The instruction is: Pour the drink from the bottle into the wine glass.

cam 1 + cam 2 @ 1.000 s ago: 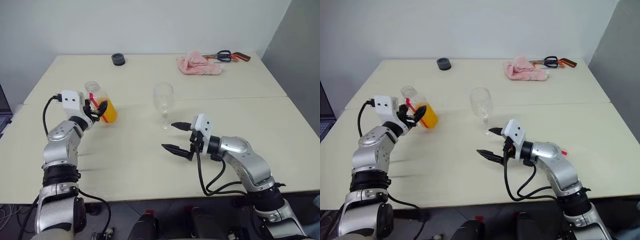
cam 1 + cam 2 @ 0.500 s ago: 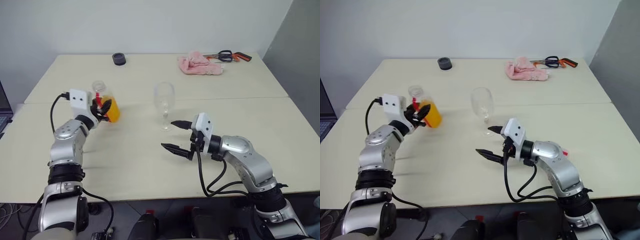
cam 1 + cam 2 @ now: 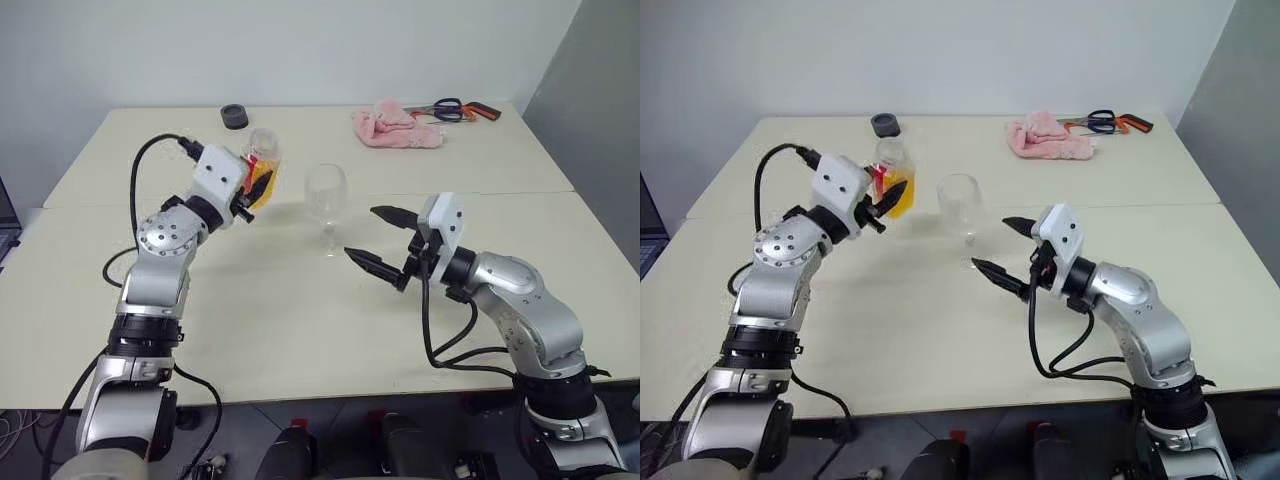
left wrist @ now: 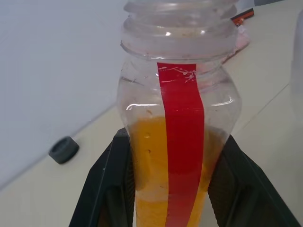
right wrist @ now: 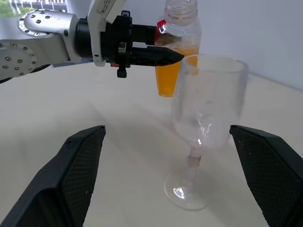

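We see the left gripper [image 3: 258, 187] clamped on the bottle [image 3: 262, 166], its 2 black fingers [image 4: 110, 189] pressed against opposite sides of the lower body where the orange drink [image 4: 147, 175] sits. The bottle is lifted off the table [image 3: 300, 300], roughly upright with a slight tilt, its mouth uncapped and the red stripe facing the wrist camera. It hangs just to the left of the wine glass [image 3: 326, 205], near it but apart. The glass stands upright on its foot on the table and looks empty. The right gripper [image 3: 383, 240] is spread wide, holding nothing and touching nothing; its 2 fingers point toward the glass from the right side, with the stem and foot between them in the right wrist view, well clear of both fingers.
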`<state>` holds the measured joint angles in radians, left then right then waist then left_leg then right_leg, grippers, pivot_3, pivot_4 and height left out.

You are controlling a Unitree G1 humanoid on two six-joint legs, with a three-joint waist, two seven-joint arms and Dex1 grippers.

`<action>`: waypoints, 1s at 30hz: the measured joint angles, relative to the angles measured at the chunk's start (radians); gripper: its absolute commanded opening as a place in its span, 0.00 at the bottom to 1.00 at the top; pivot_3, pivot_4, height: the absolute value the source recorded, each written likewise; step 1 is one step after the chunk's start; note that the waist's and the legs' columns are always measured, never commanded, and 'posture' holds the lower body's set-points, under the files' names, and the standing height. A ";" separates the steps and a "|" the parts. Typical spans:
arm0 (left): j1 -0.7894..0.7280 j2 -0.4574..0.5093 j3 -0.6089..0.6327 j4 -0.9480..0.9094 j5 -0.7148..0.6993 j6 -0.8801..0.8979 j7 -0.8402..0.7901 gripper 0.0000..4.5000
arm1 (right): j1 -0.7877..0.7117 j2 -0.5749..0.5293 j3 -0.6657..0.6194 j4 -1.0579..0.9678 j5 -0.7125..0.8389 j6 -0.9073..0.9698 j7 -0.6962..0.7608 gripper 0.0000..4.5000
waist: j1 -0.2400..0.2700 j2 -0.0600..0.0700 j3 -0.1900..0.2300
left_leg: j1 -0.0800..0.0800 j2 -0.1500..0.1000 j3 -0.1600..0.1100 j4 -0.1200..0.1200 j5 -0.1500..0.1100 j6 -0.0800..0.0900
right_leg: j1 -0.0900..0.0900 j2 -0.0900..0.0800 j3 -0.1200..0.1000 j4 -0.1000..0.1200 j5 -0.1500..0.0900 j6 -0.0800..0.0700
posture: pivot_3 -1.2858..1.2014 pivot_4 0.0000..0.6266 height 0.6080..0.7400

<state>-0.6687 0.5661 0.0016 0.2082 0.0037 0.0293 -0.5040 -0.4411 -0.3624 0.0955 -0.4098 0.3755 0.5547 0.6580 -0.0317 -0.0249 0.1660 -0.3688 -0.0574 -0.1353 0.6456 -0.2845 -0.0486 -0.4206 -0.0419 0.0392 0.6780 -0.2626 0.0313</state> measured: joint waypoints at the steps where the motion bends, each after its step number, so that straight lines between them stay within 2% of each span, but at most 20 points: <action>1: -0.015 0.001 -0.003 0.009 0.020 -0.023 0.007 0.36 | -0.009 0.006 0.000 0.000 0.000 0.000 -0.013 1.00 | 0.000 0.000 0.000 | 0.000 0.000 0.000 0.000 0.000 0.000 | 0.000 0.000 0.000 0.000 0.000 0.000 | 0.52 0.24 1.00; 19: -0.125 0.034 -0.126 0.191 0.303 -0.395 0.100 0.36 | -0.070 0.028 0.001 0.023 -0.002 0.033 -0.116 1.00 | 0.000 0.000 0.000 | -0.001 -0.001 0.000 0.000 0.000 0.000 | -0.001 0.000 0.000 0.000 0.000 0.000 | 0.52 0.24 1.00; 30: -0.150 0.071 -0.146 0.247 0.417 -0.495 0.168 0.36 | -0.081 0.019 0.001 0.034 -0.014 0.059 -0.150 1.00 | 0.000 0.000 0.000 | -0.002 -0.001 0.000 0.000 0.000 0.000 | -0.001 0.000 0.000 0.000 0.000 0.000 | 0.52 0.24 1.00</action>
<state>-0.8189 0.6370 -0.1441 0.4550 0.4207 -0.4662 -0.3360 -0.5223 -0.3432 0.0964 -0.3761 0.3618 0.6137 0.5082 -0.0320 -0.0249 0.1660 -0.3704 -0.0582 -0.1350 0.6459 -0.2846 -0.0483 -0.4220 -0.0420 0.0392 0.6785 -0.2626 0.0313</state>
